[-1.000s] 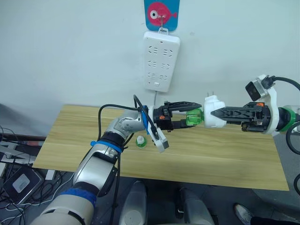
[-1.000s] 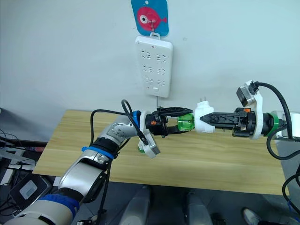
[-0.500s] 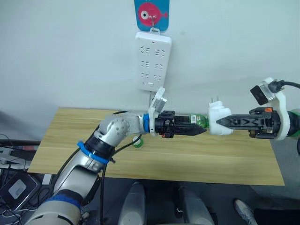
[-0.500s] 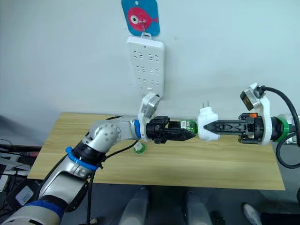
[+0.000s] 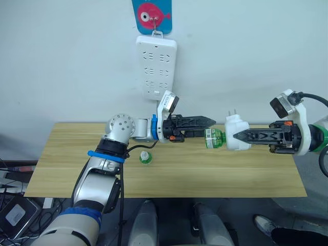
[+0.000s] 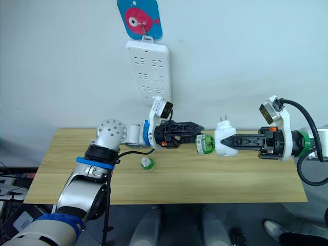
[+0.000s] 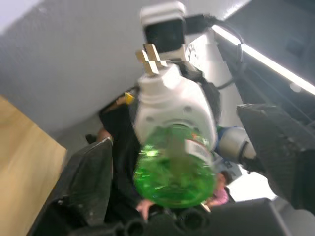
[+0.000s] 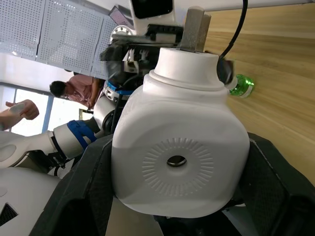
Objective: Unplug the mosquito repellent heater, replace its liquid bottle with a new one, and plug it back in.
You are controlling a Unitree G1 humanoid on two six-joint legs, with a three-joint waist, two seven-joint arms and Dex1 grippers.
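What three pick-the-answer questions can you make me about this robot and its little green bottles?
1. Where is the power strip?
A. Hanging on the wall
B. Lying on the wooden table
C. Held by a gripper

2. How many green bottles are there?
A. One
B. Two
C. Four

3. What is the right gripper doing?
A. Hanging open over the floor
B. Resting flat on the table
C. Gripping the mosquito repellent heater

Answers:
1. A, since the strip hangs from a hook under the fish sticker, above the wooden table.
2. B, because one green bottle sits in the heater's end and a second small bottle stands on the table.
3. C, as its black fingers clamp the white heater in the air, while the left gripper stands open beside the bottle.
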